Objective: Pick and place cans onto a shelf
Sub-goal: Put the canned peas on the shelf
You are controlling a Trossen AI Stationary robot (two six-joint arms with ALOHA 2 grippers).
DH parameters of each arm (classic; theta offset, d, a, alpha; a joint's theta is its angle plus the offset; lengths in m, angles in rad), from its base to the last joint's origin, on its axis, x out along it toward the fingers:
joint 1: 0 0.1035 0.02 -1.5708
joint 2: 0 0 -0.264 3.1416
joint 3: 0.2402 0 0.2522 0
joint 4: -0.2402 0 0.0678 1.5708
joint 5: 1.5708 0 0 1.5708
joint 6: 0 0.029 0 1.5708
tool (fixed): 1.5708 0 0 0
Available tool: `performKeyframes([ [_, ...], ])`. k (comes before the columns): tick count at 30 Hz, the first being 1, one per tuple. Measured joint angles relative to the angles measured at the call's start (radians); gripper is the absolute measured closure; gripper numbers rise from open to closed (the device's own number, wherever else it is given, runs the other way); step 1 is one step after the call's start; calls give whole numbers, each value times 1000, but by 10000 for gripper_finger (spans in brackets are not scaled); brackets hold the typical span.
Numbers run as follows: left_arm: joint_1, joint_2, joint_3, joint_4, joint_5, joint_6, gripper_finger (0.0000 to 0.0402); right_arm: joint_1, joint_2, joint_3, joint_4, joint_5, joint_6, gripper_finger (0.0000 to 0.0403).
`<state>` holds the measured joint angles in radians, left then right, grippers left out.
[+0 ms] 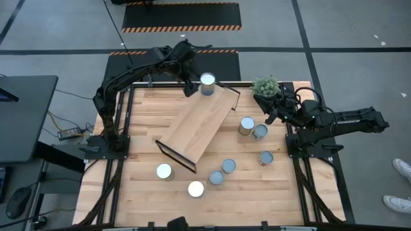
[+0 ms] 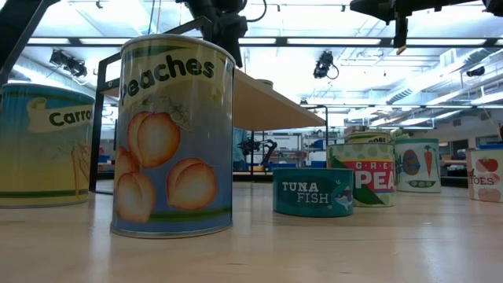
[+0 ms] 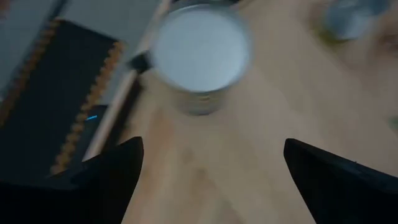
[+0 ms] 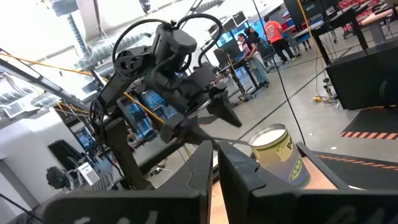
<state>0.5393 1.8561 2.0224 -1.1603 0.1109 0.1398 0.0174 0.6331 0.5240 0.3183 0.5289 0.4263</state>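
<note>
The shelf (image 1: 199, 125) lies slantwise across the middle of the wooden table. A white-topped can (image 1: 207, 83) stands upright on its far end, and also shows in the left wrist view (image 3: 199, 53) and the right wrist view (image 4: 280, 152). My left gripper (image 1: 191, 88) hangs open just left of this can and above it, fingers spread (image 3: 211, 168) with nothing between them. Several more cans stand on the table, among them two (image 1: 164, 171) (image 1: 196, 188) near the front and two (image 1: 247, 124) (image 1: 259, 132) right of the shelf. My right gripper (image 1: 271, 117) waits shut (image 4: 214, 180) at the table's right side.
A small green plant (image 1: 266, 86) stands at the far right corner, close to my right arm. In the low view a Peaches can (image 2: 173, 137) and a Carrots can (image 2: 43, 145) stand close up, a tuna tin (image 2: 313, 191) farther back. Bare wood lies left of the shelf.
</note>
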Motion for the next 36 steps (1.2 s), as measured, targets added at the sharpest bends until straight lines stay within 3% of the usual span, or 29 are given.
performKeyframes([
  [11,-129,0,0,-7,19,87,8,0,0,0,0,0,0,371],
  [21,-244,0,0,30,-271,245,8,-1,4,0,11,20,0,371],
  [31,-194,20,2,256,-265,155,11,-1,18,0,59,15,75,371],
  [36,-134,61,-1,268,-180,103,24,-1,27,0,112,12,96,371],
])
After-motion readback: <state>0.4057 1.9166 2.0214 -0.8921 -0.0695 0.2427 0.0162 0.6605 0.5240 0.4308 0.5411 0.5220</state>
